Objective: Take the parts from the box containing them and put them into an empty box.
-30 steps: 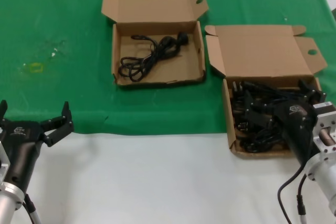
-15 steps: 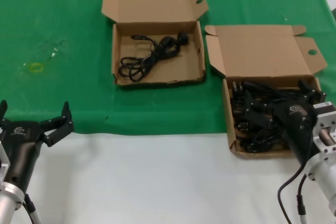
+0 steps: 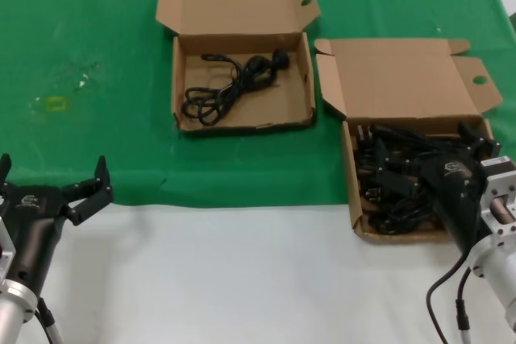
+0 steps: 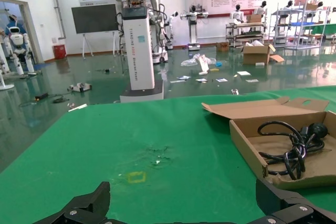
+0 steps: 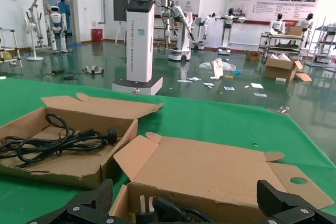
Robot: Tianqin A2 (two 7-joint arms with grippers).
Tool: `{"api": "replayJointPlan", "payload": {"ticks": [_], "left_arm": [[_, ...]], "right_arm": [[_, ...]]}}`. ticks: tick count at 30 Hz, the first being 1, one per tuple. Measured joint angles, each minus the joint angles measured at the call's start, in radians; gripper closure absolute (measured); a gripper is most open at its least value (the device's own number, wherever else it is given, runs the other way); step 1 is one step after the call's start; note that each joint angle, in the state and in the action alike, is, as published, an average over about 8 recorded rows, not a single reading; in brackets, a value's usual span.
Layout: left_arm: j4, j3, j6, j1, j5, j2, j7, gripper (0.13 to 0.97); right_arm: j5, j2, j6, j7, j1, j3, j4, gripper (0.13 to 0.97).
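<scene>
The box containing the parts (image 3: 352, 175) lies open at the right, piled with several black power cords (image 3: 395, 199). My right gripper (image 3: 431, 155) is open and low over this pile, one finger on each side. In the right wrist view the gripper (image 5: 185, 192) frames a plug (image 5: 168, 209) inside that box (image 5: 210, 169). The other box (image 3: 242, 122) sits farther back at centre and holds one looped cord (image 3: 230, 90); it also shows in the right wrist view (image 5: 63, 166). My left gripper (image 3: 52, 175) is open and empty, parked at the near left.
Green cloth (image 3: 97, 38) covers the far half of the table and white surface (image 3: 242, 271) the near half. Both box lids stand hinged back. A yellow mark (image 3: 55, 104) lies on the cloth at the left. The left wrist view shows the one-cord box (image 4: 247, 148).
</scene>
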Motion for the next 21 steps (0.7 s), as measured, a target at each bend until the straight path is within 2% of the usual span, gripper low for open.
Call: {"api": "replayJointPlan", "payload": {"ticks": [21], "left_arm": [[0.0, 0.0, 0.0, 0.0, 0.0, 0.0, 0.0, 0.132]], "right_arm": [[0.0, 0.0, 0.0, 0.0, 0.0, 0.0, 0.0, 0.129]]}}
